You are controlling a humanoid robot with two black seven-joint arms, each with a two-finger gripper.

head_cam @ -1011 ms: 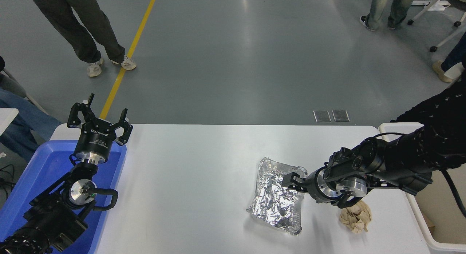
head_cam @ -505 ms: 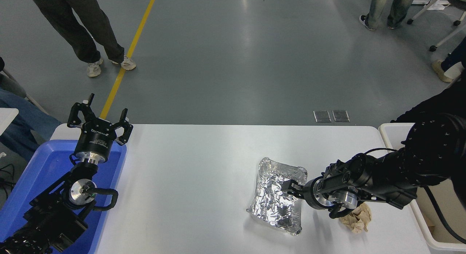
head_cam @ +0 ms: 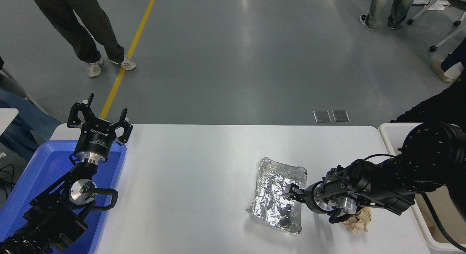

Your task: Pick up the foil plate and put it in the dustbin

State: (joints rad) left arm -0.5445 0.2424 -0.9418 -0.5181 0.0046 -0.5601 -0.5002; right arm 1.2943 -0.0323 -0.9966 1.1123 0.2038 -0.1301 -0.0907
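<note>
The foil plate (head_cam: 276, 195) lies flat on the white table (head_cam: 189, 174), right of the middle, shiny and crinkled. My right gripper (head_cam: 293, 194) reaches in from the right, low at the plate's right rim and pointing left over it. Whether it grips the rim does not show. The dustbin (head_cam: 391, 132), cream with a thick rim, stands off the table's right end, mostly hidden behind my right arm. My left gripper (head_cam: 98, 117) is parked open at the table's left end.
A bright blue bin (head_cam: 36, 174) sits under my left arm at the lower left. A crumpled beige paper ball (head_cam: 359, 220) lies just under my right wrist. People's legs stand on the floor beyond the table.
My right gripper has moved down the picture along the plate's right rim and sunk lower. The arm now covers more of the paper ball. The plate has not moved.
</note>
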